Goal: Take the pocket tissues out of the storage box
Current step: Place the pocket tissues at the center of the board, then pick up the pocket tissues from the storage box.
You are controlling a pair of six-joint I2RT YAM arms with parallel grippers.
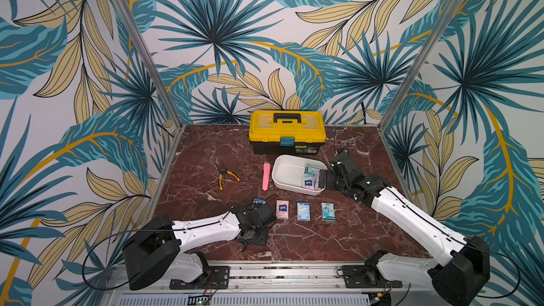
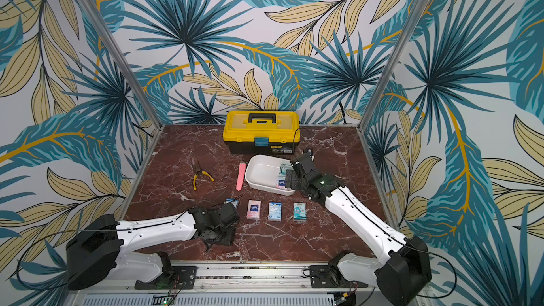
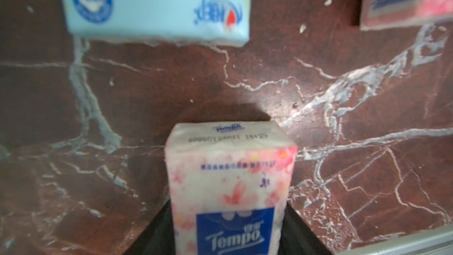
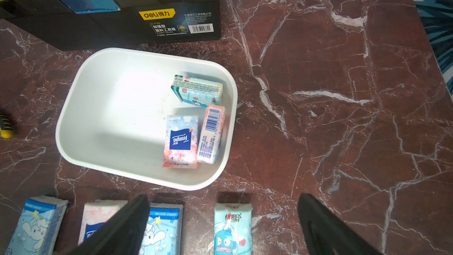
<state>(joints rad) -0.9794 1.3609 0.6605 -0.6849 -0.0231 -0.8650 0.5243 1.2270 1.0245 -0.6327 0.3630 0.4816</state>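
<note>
Sitting on marble point(image 1: 206, 154) amid leaf-print walls point(image 1: 212, 39), the storage box point(image 4: 98, 131) is holding three pocket tissues point(image 4: 181, 141); right gripper point(image 4: 224, 197) is gaping empty; left gripper point(image 3: 229, 207) is straddling a pink pack point(image 3: 230, 168), grip unclear.

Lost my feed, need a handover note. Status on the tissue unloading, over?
Left gripper around a pink pack, grip unclear; right gripper open, empty, by the storage box. Inside it three packs; four packs rowed on the table. Nothing covers them.
</note>
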